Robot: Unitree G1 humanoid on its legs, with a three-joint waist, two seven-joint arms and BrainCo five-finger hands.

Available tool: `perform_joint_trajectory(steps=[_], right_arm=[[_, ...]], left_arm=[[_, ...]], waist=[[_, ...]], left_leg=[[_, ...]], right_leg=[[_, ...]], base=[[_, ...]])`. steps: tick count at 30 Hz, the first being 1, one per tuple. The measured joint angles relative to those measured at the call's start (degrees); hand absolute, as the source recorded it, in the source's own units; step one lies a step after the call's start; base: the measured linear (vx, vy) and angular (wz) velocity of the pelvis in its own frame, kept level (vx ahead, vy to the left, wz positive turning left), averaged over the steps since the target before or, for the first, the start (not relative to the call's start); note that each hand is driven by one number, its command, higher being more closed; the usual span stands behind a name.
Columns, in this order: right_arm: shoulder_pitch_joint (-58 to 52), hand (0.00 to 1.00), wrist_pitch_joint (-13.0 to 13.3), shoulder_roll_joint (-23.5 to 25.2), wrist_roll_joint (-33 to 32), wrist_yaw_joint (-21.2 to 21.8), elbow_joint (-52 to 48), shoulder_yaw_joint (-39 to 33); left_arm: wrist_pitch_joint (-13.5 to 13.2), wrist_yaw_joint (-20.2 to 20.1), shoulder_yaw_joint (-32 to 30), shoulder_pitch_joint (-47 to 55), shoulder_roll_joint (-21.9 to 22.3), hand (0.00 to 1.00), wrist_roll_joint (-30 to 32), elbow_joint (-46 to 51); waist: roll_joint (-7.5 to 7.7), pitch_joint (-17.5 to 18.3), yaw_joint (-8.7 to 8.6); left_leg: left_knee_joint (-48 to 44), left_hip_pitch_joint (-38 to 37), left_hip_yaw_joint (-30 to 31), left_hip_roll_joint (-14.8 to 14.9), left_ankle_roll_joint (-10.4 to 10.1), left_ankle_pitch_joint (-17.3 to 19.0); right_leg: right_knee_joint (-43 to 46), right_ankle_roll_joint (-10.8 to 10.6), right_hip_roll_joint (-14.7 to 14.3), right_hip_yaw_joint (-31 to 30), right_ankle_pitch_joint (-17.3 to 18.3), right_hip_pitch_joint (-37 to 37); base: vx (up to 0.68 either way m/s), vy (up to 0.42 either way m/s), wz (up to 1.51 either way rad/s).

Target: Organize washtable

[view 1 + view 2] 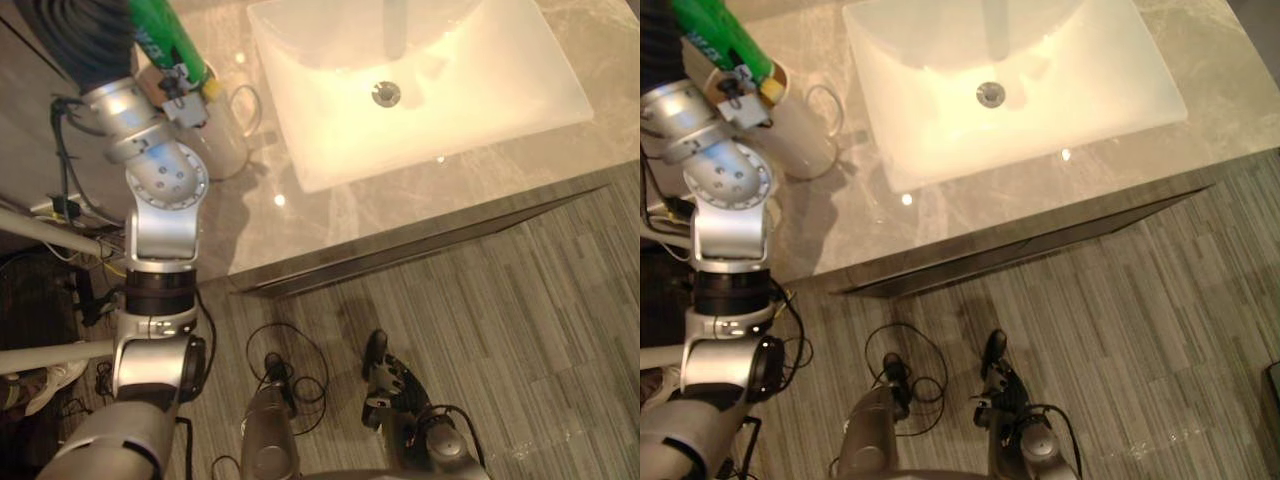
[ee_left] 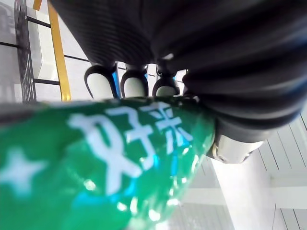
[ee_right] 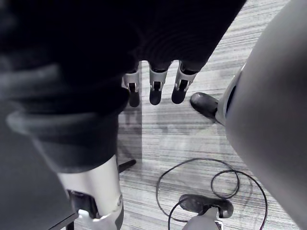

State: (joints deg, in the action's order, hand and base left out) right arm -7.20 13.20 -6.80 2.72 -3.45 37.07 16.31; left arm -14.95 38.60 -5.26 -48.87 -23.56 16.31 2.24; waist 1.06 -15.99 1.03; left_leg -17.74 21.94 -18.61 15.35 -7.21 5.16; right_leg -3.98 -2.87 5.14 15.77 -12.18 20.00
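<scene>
Green tube (image 1: 165, 35) is sitting in the left hand's (image 2: 135, 85) curled fingers, tip hanging at the cup (image 1: 805, 138) near the countertop's (image 1: 300, 225) left end, beside the basin (image 1: 330, 150). Right hand (image 3: 154, 91) is dangling over the floor (image 1: 520, 330), fingers loose.

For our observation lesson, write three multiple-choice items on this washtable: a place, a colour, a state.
1. Where does the cup stand? A on the floor; B on the counter beside the basin; C inside the basin.
2. What colour is the tube? A red; B green; C white.
3. The left hand is: A open; B shut, empty; C shut round the tube.
Key: B, the cup stands on the counter by the basin; B, its body is green; C, the fingers curl over it.
</scene>
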Motion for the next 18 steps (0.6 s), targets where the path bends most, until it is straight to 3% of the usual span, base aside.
perform_joint_trajectory(steps=[18], right_arm=[[-0.43,0.0,0.02,-0.03,-0.45,-0.01,-0.55,-0.12]], left_arm=[[-0.54,-1.09,-0.02,0.64,-0.35,1.0,-0.49,0.01]], waist=[[0.04,-0.02,0.09]], left_leg=[[-0.25,0.34,0.03,0.21,-0.01,0.01]], right_leg=[[0.0,0.07,-0.12,0.07,-0.05,0.14]], base=[[0.0,0.0,0.0]])
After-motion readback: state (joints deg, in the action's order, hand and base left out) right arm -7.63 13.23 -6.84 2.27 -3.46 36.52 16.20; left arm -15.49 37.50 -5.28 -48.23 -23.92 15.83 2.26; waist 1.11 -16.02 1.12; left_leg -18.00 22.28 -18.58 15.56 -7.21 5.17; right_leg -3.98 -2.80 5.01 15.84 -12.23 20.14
